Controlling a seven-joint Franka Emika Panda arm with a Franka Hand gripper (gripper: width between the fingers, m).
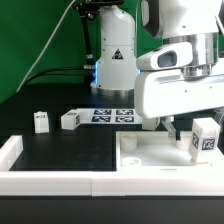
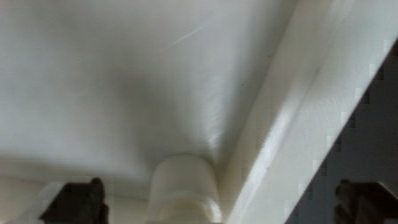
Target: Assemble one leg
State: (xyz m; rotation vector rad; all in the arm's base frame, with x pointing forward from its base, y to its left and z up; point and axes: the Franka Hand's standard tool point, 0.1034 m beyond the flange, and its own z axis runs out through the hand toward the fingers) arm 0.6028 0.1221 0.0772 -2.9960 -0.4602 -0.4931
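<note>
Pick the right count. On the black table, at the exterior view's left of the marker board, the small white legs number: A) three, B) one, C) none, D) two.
D: one leg and a second leg sit apart on the black table, both at the exterior view's left of the marker board.
</note>
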